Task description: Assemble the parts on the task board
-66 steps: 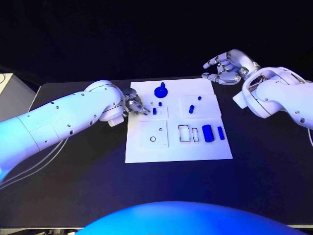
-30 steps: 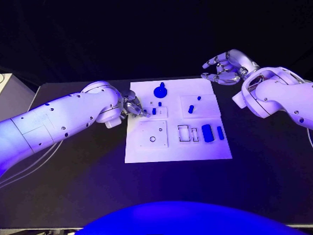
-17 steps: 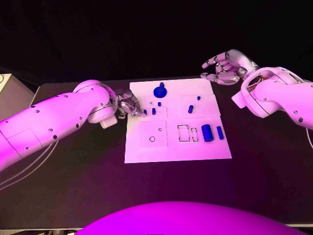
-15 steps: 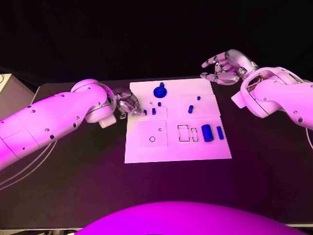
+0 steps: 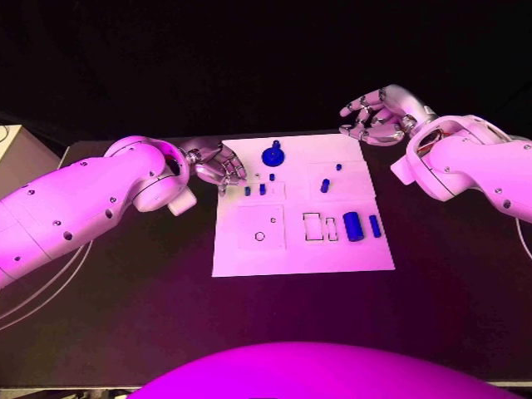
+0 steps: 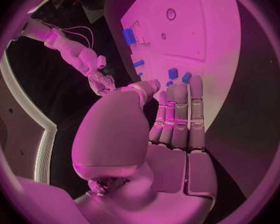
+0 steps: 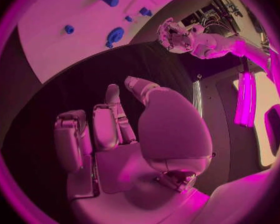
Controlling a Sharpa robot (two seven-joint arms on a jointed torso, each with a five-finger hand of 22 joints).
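Note:
The white task board (image 5: 302,249) lies mid-table. It carries a round blue knobbed part (image 5: 272,155) at the far edge, small blue pegs (image 5: 261,189) near its left side, two more pegs (image 5: 325,184) further right, and a blue cylinder (image 5: 352,225) beside a thin blue bar (image 5: 374,224). My left hand (image 5: 219,166) hovers just off the board's left edge; its fingers (image 6: 177,109) are partly open and it holds nothing. My right hand (image 5: 380,116) hangs beyond the far right corner with its fingers loosely curved and apart (image 7: 109,129), also holding nothing.
The board has outlined empty slots (image 5: 314,225) and a ring-shaped hole (image 5: 259,236). Black table (image 5: 458,274) surrounds the board on every side. A pale box (image 5: 2,158) stands off the table's left edge.
My left hand has risen a little near the small pegs at the board's left side and opened wider. The right hand has barely moved.

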